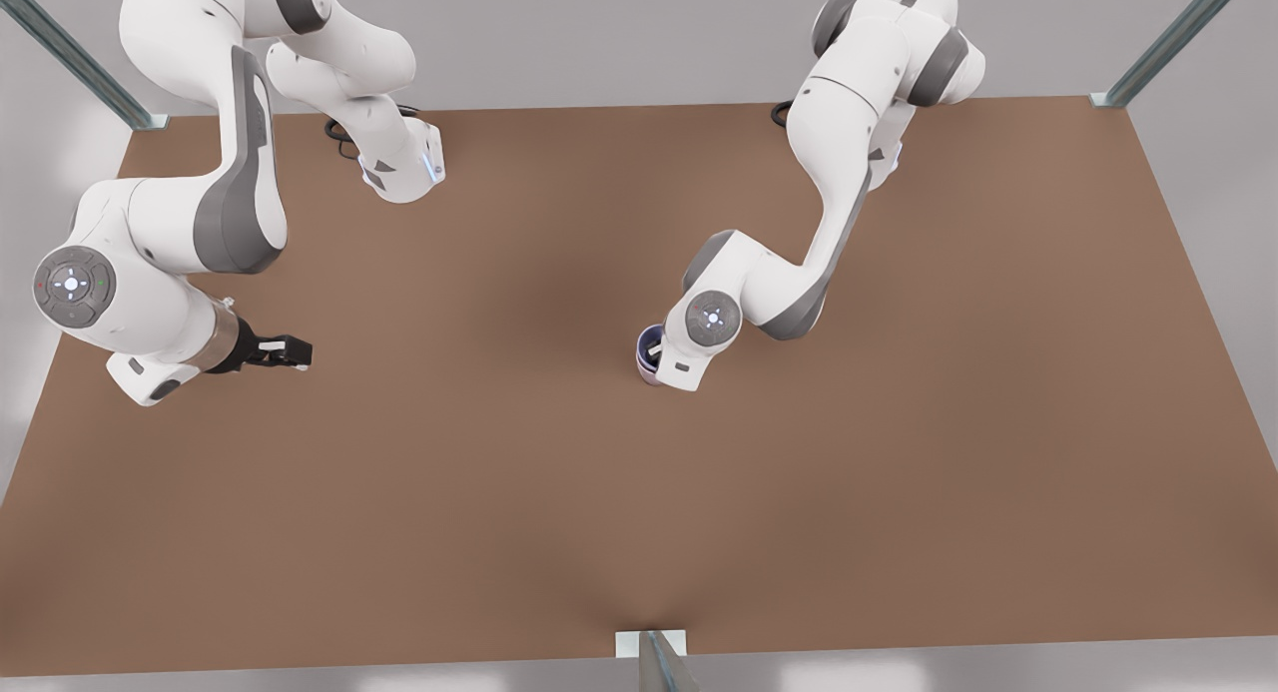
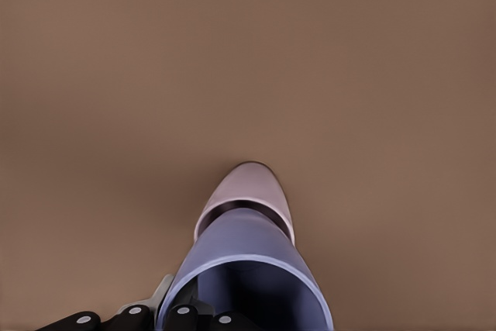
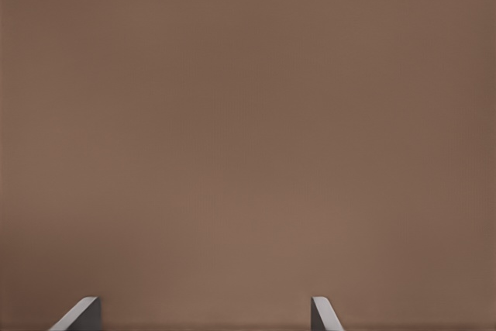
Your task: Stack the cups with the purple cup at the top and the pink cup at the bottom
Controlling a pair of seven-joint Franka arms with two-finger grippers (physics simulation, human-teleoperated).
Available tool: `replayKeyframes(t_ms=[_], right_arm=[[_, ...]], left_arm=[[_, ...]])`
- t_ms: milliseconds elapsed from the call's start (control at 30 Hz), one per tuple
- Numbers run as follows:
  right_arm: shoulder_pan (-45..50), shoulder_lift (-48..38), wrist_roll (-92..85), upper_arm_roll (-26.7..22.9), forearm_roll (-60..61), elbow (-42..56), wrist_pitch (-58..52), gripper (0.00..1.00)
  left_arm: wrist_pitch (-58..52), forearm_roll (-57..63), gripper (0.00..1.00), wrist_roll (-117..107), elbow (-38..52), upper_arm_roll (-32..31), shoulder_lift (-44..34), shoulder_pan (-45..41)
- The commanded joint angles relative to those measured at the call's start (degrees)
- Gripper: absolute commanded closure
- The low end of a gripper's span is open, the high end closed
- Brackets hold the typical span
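The purple cup (image 2: 244,269) sits nested in the pink cup (image 2: 246,191), both standing on the table (image 1: 899,472) near its middle. So the stacking itself looks done, or nearly done; the step in hand seems to be the release.

The left gripper (image 2: 155,319) is at the purple cup, one finger inside the rim and one outside. It seems to pinch the wall, but I cannot tell if the fingers press or are already loose. In the front view this gripper is under the wrist of the arm next to the cups (image 1: 649,357).

The right gripper (image 1: 290,350) waits well apart from the cups, toward the front view's left, high over the bare table. Its fingers (image 3: 77,315) are spread wide and hold nothing.

The next move, I judge, is to let go and go straight up, so that the finger does not drag the purple cup out or tip the stack.

The cups are far from every table edge, with open room on all sides.
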Motion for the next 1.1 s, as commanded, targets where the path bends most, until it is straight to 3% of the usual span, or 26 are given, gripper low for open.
replayKeyframes(t_ms=[0,33,100,133,633,700,767,867,900,1067], right_arm=[[-0.03,-0.02,-0.25,-0.01,0.04,0.03,-0.01,0.0],[-0.03,-0.02,-0.25,-0.01,0.04,0.03,-0.01,0.0],[-0.2,-0.02,-0.25,-0.01,0.04,0.03,0.07,0.0],[-0.2,-0.02,-0.25,-0.01,0.12,0.11,0.08,0.0],[-0.73,-0.02,-0.69,-0.01,0.48,0.2,0.08,0.0],[-0.82,-0.02,-0.78,-0.01,0.48,0.2,0.08,0.0],[-0.9,-0.1,-0.95,-0.01,0.48,0.29,-0.01,0.0],[-0.9,-0.1,-1.04,-0.01,0.48,0.38,-0.01,0.0],[-0.9,-0.02,-0.95,-0.01,0.48,0.29,-0.01,0.0],[-0.9,-0.02,-0.95,-0.01,0.48,0.2,0.08,0.0]], left_arm=[[0.63,-0.04,0.79,-0.34,0.03,0.0,-0.03,0.0],[0.63,-0.04,0.66,-0.34,0.03,0.0,-0.03,0.0],[0.63,0.04,0.11,-0.26,0.03,0.0,0.23,0.0],[0.63,0.13,0.06,-0.26,0.03,0.0,0.23,0.0],[-0.69,0.48,0.01,-0.26,0.73,0.52,-3.01,0.88],[-10.09,0.39,0.01,-0.34,7.49,1.14,-5.74,6.41],[-14.92,1.18,0.01,13.78,8.64,2.28,-11.72,16.78],[-20.64,6.46,0.01,47.1,7.94,11.16,-14.71,20.47],[-20.73,9.01,0.01,55.99,0.57,11.07,-20.06,21.97],[-20.64,10.06,0.0,60.74,-0.41,8.7,-20.33,26.1]])
